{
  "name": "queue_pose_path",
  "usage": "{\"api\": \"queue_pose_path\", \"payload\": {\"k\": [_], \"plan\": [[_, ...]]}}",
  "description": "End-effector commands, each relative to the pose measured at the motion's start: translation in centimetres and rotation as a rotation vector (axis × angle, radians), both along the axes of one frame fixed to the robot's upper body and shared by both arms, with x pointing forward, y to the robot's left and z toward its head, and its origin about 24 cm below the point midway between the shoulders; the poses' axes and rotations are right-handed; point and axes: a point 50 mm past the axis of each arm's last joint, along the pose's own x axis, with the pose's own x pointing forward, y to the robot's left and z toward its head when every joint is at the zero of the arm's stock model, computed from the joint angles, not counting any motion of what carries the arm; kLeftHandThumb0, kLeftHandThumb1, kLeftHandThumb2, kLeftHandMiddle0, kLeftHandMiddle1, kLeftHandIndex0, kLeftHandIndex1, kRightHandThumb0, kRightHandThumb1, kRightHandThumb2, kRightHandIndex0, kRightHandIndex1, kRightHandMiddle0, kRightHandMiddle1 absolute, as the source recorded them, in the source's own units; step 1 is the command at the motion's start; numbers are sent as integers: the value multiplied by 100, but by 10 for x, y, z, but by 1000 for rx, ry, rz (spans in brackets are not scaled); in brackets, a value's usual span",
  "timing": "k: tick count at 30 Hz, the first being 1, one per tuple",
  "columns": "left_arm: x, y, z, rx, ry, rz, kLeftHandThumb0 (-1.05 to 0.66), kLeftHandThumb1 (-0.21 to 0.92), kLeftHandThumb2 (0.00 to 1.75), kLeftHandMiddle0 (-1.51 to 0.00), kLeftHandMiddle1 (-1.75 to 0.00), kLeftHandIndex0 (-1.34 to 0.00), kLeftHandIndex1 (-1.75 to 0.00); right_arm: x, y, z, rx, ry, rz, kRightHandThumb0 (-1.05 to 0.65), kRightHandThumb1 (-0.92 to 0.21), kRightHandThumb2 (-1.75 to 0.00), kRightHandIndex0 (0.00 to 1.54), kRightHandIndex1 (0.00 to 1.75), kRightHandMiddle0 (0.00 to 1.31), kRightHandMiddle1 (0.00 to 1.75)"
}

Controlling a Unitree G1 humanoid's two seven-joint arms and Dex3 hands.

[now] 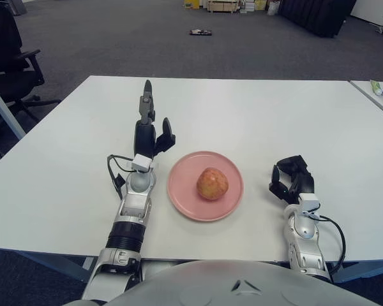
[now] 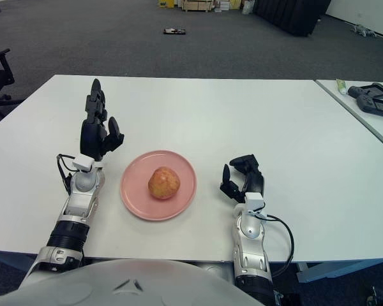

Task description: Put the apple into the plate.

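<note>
The apple [image 2: 163, 183] sits in the pink plate [image 2: 184, 198] — left hand [image 2: 97, 132] beside it, fingers spread, empty.

Even, bright overhead room light falls on the white counter [image 1: 255, 115], leaving only soft, faint shadows, no harsh glare, and everything looks sharp.
</note>
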Motion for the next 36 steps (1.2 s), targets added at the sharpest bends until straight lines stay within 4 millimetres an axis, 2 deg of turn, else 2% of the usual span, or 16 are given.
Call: {"api": "queue_pose_path", "payload": {"k": [1, 4, 6, 7, 10, 13, 19, 26, 27, 28, 30, 36], "plan": [[-1, 17, -17, -35, 114, 9, -63, 92, 93, -8, -6, 0, -47, 3, 1, 3, 0, -23, 4, -40, -57, -100, 64, 145, 41, 175], [-3, 23, -29, -53, 174, 5, -64, 92, 94, -13, -14, 0, -67, 3, 1, 3, -1, -26, 3, -40, -57, -100, 64, 145, 41, 175], [-3, 26, -36, -59, 207, 8, -65, 92, 95, -9, -48, 0, -96, 3, 0, 3, -1, -28, 0, -40, -57, -100, 64, 146, 41, 175], [-2, 27, -38, -60, 216, 10, -65, 92, 95, -8, -60, 0, -106, 3, 0, 3, -1, -28, -1, -40, -57, -100, 64, 146, 41, 175], [-1, 28, -40, -65, 242, 23, -65, 92, 97, -10, -78, -2, -125, 3, 0, 2, -5, -30, -2, -40, -57, -100, 65, 147, 41, 175], [-2, 28, -42, -77, 246, 40, -62, 92, 98, -16, -89, -8, -136, 3, 0, 2, -11, -32, 1, -40, -57, -100, 65, 148, 41, 175], [-4, 25, -43, -108, 234, 38, -47, 92, 101, -27, -99, -17, -143, 3, 0, 2, -9, -35, 3, -41, -56, -101, 65, 147, 42, 175], [-7, 25, -48, -130, 252, 34, -36, 86, 114, -39, -109, -22, -154, 3, -1, 2, -1, -31, 0, -41, -56, -101, 64, 147, 42, 175], [-8, 25, -49, -134, 254, 33, -36, 87, 94, -44, -109, -22, -162, 3, -1, 2, -1, -32, 0, -41, -56, -101, 64, 147, 42, 175], [-9, 25, -50, -136, 256, 33, -35, 88, 81, -49, -108, -21, -166, 3, -1, 2, -1, -32, -1, -41, -56, -101, 64, 147, 42, 175], [-10, 26, -52, -146, 262, 31, -35, 87, 71, -55, -108, -22, -170, 3, -1, 2, 0, -32, -2, -41, -56, -102, 64, 147, 42, 175], [-13, 29, -57, -164, 291, 31, -36, 80, 71, -66, -108, -26, -174, 3, 0, 2, 6, -27, -17, -41, -57, -101, 62, 145, 42, 175]]}}
